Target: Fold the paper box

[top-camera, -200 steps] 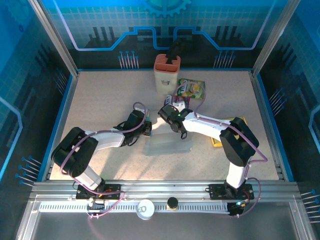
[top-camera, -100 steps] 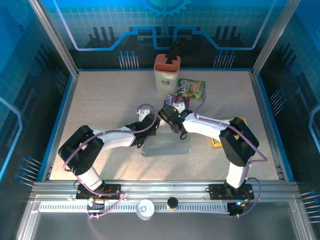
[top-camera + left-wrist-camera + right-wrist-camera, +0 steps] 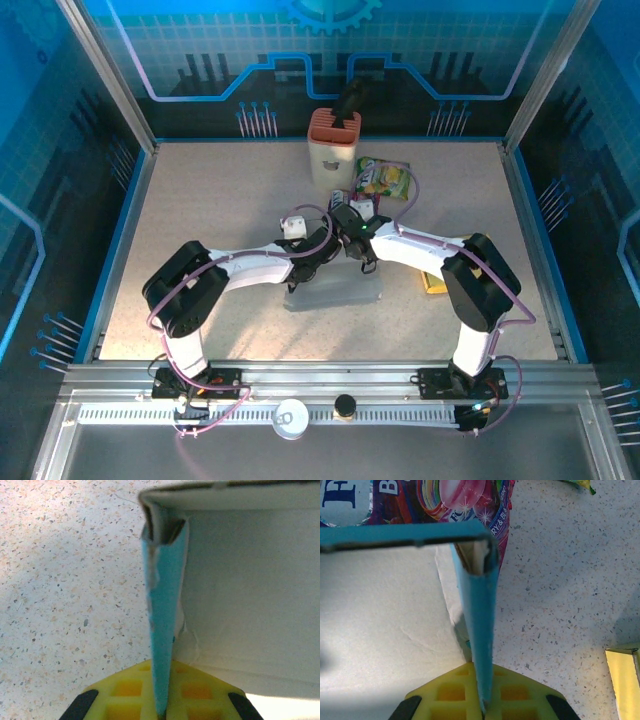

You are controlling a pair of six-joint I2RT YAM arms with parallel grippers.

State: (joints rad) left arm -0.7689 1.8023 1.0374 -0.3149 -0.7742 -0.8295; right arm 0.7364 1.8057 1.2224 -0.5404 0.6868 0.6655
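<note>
My left gripper [image 3: 161,707], newly swung in beside my right gripper [image 3: 484,705], now pinches a raised wall of the paper box [image 3: 338,292] too: 2 closed grips, corner fold likely underway.

Top external: is looking down from above, from 6 o'clock toward 12 o'clock, taking in the whole table [image 3: 200,210].
Left wrist: is sitting very close, facing a paper box [image 3: 250,580] wall edge-on.
Right wrist: is sitting equally close on another wall.
Shared: all are covering the box.
</note>
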